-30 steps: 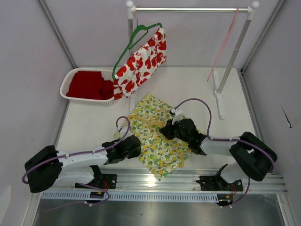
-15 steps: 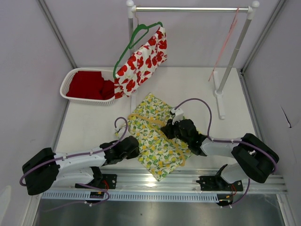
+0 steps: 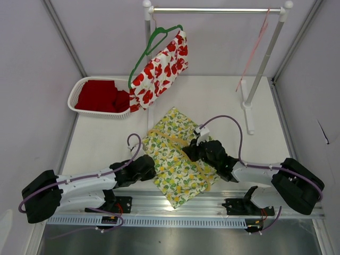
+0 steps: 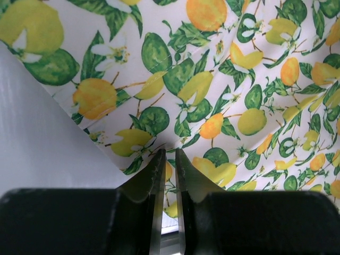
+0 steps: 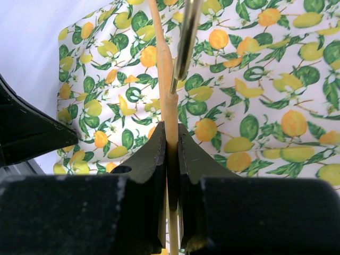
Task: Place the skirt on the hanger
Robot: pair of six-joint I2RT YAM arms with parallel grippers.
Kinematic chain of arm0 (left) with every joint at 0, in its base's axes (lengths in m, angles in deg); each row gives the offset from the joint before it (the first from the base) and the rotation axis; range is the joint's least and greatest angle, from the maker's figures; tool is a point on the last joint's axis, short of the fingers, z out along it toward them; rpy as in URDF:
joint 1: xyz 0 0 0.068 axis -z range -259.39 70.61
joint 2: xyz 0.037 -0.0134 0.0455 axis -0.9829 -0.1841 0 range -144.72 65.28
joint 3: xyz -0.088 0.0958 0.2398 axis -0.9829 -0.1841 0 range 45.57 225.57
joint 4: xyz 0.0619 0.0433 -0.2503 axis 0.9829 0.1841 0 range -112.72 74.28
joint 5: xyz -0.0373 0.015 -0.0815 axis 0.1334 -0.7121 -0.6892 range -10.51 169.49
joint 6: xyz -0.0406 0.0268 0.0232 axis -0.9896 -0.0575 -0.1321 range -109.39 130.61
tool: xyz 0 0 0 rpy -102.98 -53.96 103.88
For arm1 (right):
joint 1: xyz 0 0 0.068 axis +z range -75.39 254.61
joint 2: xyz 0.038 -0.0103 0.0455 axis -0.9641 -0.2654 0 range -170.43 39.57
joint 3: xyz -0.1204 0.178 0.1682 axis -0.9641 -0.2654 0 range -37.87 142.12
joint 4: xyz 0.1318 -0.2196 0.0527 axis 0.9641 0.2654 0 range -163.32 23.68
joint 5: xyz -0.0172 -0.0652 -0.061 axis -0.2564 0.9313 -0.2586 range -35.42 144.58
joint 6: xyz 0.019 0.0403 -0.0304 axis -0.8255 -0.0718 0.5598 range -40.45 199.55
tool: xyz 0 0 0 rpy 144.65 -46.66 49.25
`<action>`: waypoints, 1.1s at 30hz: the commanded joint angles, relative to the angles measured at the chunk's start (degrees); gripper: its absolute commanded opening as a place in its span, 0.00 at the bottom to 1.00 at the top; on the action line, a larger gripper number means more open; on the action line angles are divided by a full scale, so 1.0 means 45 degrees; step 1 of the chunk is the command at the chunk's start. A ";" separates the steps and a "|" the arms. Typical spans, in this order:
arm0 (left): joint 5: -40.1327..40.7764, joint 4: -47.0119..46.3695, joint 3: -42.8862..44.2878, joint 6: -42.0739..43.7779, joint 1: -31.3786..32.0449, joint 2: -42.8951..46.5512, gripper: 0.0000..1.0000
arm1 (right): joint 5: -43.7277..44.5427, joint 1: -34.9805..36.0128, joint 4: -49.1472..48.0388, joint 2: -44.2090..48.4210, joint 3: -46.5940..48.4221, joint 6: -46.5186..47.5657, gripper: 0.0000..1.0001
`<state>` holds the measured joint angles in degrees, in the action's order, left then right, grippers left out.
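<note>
Right gripper [image 5: 171, 130]: jaws clamped on the tan bar of the hanger [image 5: 169, 101], whose metal hook [image 5: 186, 37] runs up and away beside the bar. Left gripper [image 4: 168, 154]: jaws drawn almost together, only a thin slit between them, pinching the edge of the lemon-print skirt [image 4: 223, 79] where it meets the bare white table [image 4: 42, 138]. The skirt lies flat and slightly creased at the near middle of the table, under the hanger and between the two grippers. Overhead, a white basket [image 3: 74, 93] holding red cloth [image 3: 98, 95] stands at the far left, well apart from the skirt. A red-flowered garment [image 3: 159, 69] hangs on a green hanger [image 3: 154, 40] from the rail [image 3: 212, 10], just beyond the skirt's far corner. A red string [image 3: 255, 48] dangles from the rail's right end. Only the wrist views show the grips; only the overhead view shows the rail and basket.
</note>
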<state>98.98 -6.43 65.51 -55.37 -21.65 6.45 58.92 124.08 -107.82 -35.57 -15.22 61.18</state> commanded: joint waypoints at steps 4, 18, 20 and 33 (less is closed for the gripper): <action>0.0260 0.1281 -0.0038 0.0091 0.0041 0.0065 0.18 | 0.2276 -0.0076 0.1396 0.0388 0.0179 0.0644 0.00; 0.0240 0.1105 0.0118 0.0364 0.0041 -0.0091 0.19 | 0.3546 -0.0057 0.1787 0.2477 -0.0777 0.0254 0.00; 0.0260 0.1047 0.0118 0.0442 0.0041 -0.0072 0.20 | 0.3703 -0.0057 0.1924 0.2517 -0.0738 0.0351 0.00; -0.0149 0.0053 0.1368 0.2024 0.0022 -0.1494 0.30 | 0.3995 0.1251 0.1690 0.0820 -0.0347 -0.0019 0.00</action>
<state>99.07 -5.09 69.25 -49.44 -21.65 2.21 73.50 127.84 -103.38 -28.99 -17.65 61.18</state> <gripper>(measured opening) 0.298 0.099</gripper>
